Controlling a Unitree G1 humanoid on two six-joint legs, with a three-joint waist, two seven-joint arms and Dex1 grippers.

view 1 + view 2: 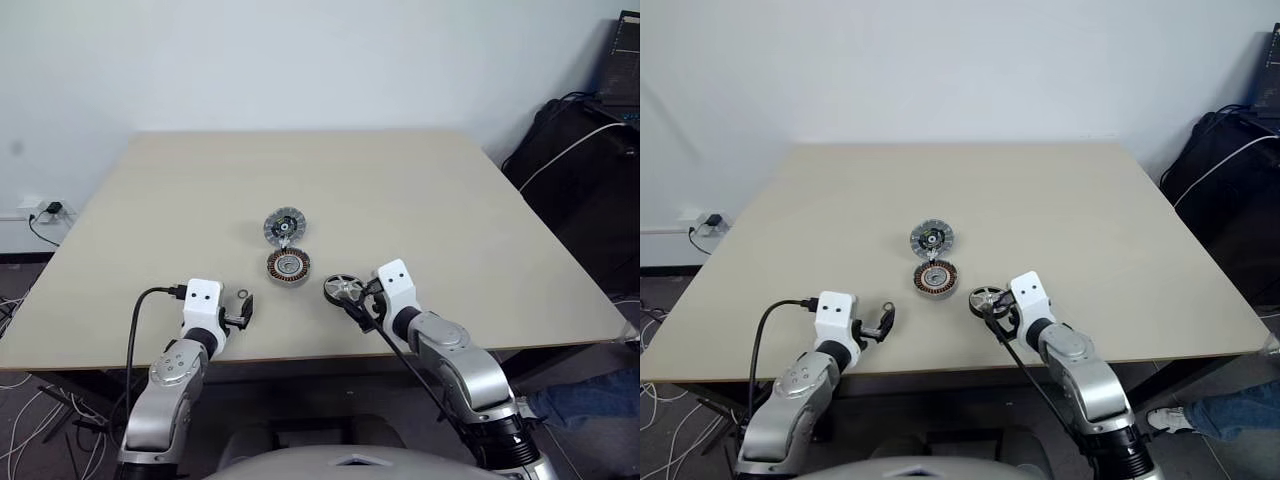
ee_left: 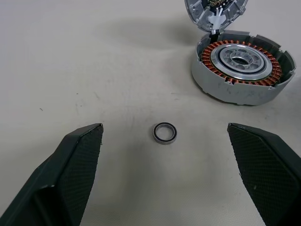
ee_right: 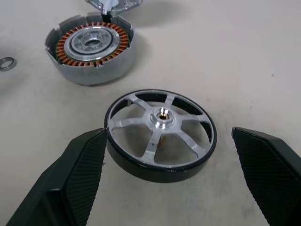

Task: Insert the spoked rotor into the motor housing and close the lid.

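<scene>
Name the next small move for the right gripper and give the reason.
Probably close the right gripper on the rotor. Its fingers stand open on either side of the rotor, one already against the rim, and the rotor lies flat on the table beside the open housing, not yet inserted.

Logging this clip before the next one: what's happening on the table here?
Nothing is held yet. The right gripper is open around the silver spoked rotor with a dark rim, which lies flat on the beige table. The left gripper is open over a small dark washer ring. Further out sits the round grey motor housing with copper windings, uncovered, and its grey metal lid lies just behind it.
</scene>
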